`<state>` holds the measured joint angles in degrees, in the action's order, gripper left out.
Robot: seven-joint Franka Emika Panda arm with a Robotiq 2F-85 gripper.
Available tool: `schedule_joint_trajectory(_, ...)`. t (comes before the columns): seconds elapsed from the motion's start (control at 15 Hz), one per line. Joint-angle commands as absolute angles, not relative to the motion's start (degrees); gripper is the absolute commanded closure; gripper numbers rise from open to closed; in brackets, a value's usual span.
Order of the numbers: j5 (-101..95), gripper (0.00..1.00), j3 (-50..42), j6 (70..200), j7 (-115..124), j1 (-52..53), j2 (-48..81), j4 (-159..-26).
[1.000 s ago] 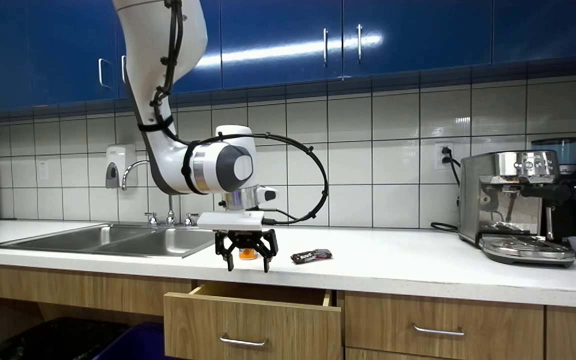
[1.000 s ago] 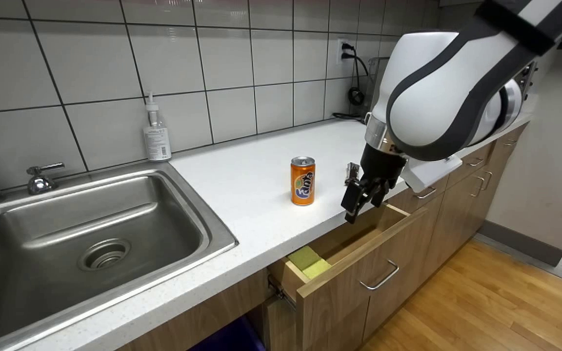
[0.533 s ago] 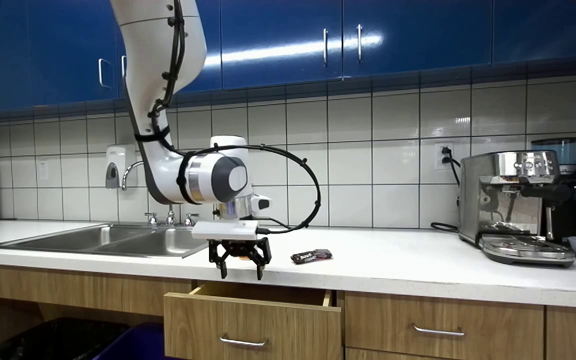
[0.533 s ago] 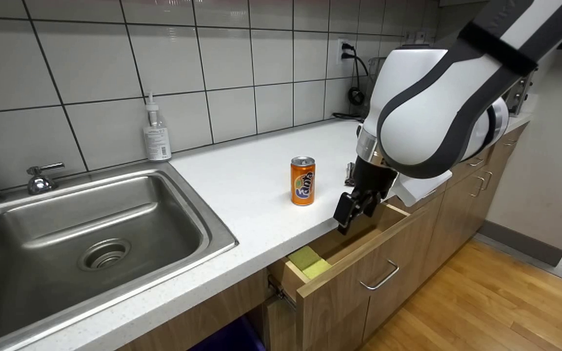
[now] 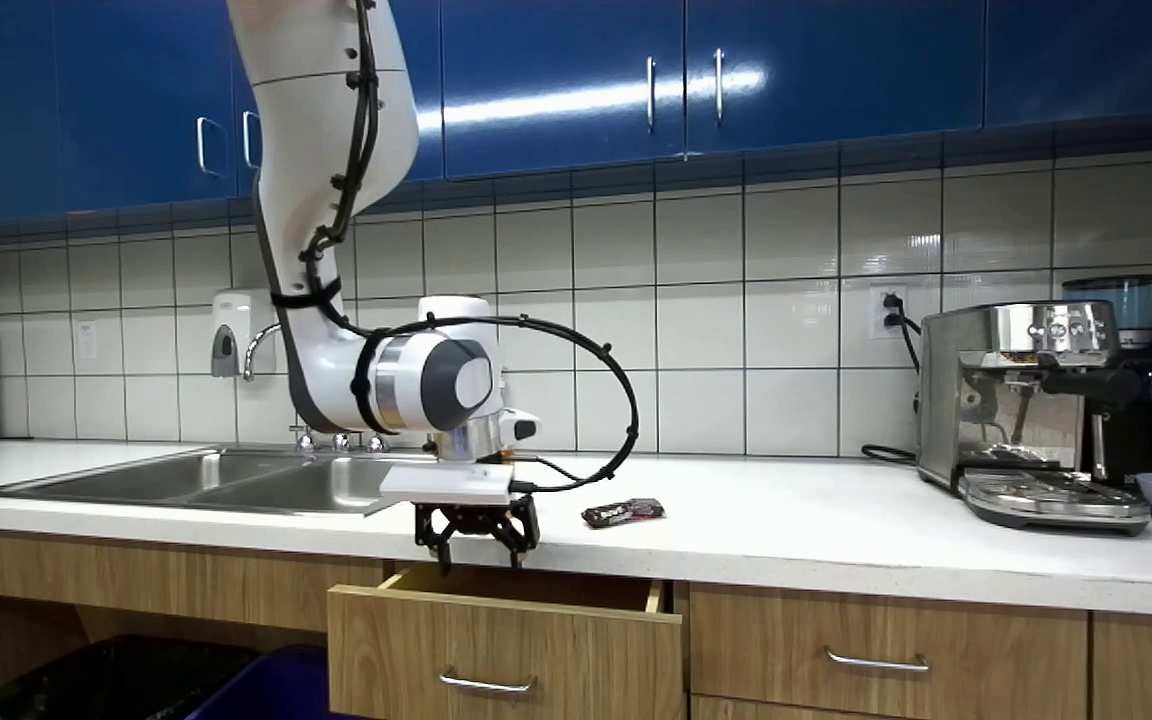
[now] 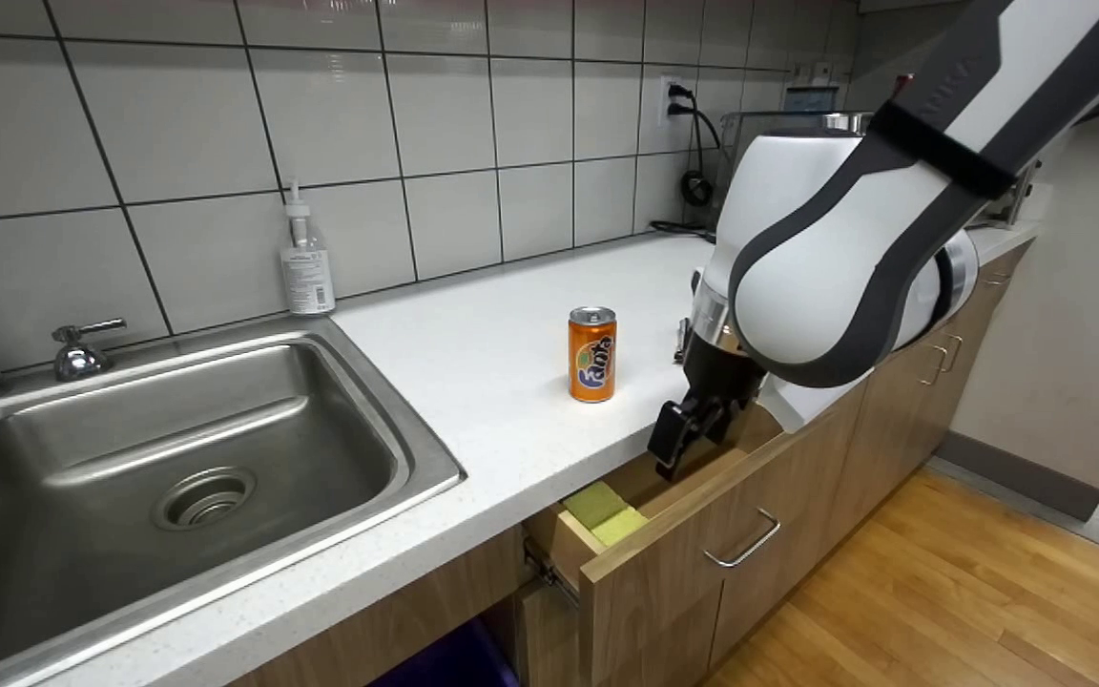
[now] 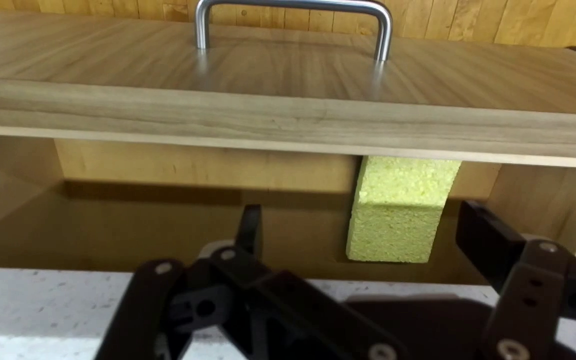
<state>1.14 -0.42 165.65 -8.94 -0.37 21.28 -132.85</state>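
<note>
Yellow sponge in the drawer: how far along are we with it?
Already done: the drawer is pulled open. In hand: the gripper hangs at its opening, jaws apart, and in the wrist view the yellow sponge shows between the fingers. Left: the sponge lies in the drawer with nothing gripping it, so going lower, closing on it and lifting it probably remain.

Over the last second my arm (image 5: pixel 331 140) has descended and shifted slightly toward the sink (image 6: pixel 321 477), the black cable loop (image 5: pixel 606 352) dropping with it; my jaws now hang lower in both exterior views, closer to the open drawer (image 6: pixel 645 601). In an exterior view, my wrist (image 6: pixel 716 320) now covers more of the dark wrapper (image 6: pixel 681 342) than before, while more of the coffee machine (image 6: pixel 750 134) shows behind my arm.
</note>
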Motion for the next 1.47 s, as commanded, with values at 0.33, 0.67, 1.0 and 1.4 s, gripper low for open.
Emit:
schedule_joint_trajectory(0.33, 1.35, 0.0, 1.41, 165.28, -7.46, -1.32, 23.77, -130.96)
schedule_joint_trajectory(0.67, 2.51, 0.0, 2.87, 163.02, -7.65, -2.14, 23.26, -131.14)
schedule_joint_trajectory(1.0, 2.29, 0.0, 1.91, 161.86, -6.49, -1.67, 22.56, -132.11)
schedule_joint_trajectory(1.4, 3.89, 0.0, 2.77, 160.75, -6.28, -2.38, 21.4, -133.25)
